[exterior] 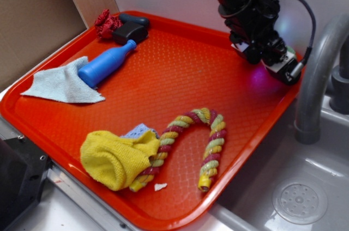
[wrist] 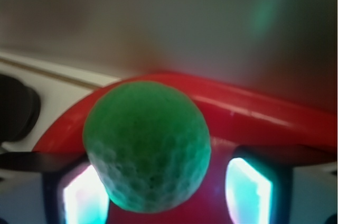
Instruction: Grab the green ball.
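Green ball (wrist: 147, 152) fills the middle of our wrist view, round and dimpled, sitting between the two glowing finger pads (wrist: 247, 189) of our gripper (wrist: 158, 192). The left pad touches or nearly touches the ball's lower left side; on the right we see a gap of red tray between pad and ball, so the jaws stand spread around the ball and are not pinching it. Behind the ball curves the raised rim of the red tray (wrist: 253, 110), which places the ball near a tray corner. In the exterior view we see only a sliver of the ball behind the gripper; the gripper (exterior: 275, 62) hangs low over the tray's (exterior: 180, 78) far right corner, and a purple glow lies on the tray just below it.

Elsewhere on the tray, well apart from the gripper, we see a blue bottle (exterior: 104, 64) lying on its side, its base on a pale blue cloth (exterior: 60, 85). Near the far left corner sit a black object (exterior: 130, 30) and a red knitted piece (exterior: 107, 24). Toward the near edge lie a yellow cloth (exterior: 117, 157) and a curved, striped rope toy (exterior: 191, 144), touching each other. A grey faucet pipe (exterior: 319, 78) rises beside the tray's right edge.
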Robot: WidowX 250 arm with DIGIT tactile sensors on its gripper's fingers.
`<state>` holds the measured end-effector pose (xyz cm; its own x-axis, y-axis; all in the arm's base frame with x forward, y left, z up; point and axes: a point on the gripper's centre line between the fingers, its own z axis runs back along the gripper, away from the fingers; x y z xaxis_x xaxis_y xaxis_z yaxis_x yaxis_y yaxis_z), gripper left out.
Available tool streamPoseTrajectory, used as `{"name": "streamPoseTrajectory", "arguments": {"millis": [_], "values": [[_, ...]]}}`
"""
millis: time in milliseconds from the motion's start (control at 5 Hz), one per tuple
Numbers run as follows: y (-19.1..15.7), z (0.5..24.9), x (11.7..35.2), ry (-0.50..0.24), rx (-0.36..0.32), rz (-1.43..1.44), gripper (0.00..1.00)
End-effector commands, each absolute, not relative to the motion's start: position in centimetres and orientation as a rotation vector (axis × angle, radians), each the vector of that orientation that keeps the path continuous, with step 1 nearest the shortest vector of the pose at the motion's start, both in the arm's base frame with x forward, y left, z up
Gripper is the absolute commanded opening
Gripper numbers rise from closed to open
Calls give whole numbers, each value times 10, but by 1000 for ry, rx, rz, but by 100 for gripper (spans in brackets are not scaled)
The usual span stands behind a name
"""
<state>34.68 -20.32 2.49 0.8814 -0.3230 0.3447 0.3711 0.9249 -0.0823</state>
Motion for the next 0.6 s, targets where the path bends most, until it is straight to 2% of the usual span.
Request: {"name": "streamPoseTrajectory", "arguments": {"millis": [0, 200, 400], "values": [[-234, 41, 339, -365, -177, -401, 0], [-229, 48, 331, -393, -185, -410, 0], [-212, 72, 317, -432, -184, -418, 0]]}}
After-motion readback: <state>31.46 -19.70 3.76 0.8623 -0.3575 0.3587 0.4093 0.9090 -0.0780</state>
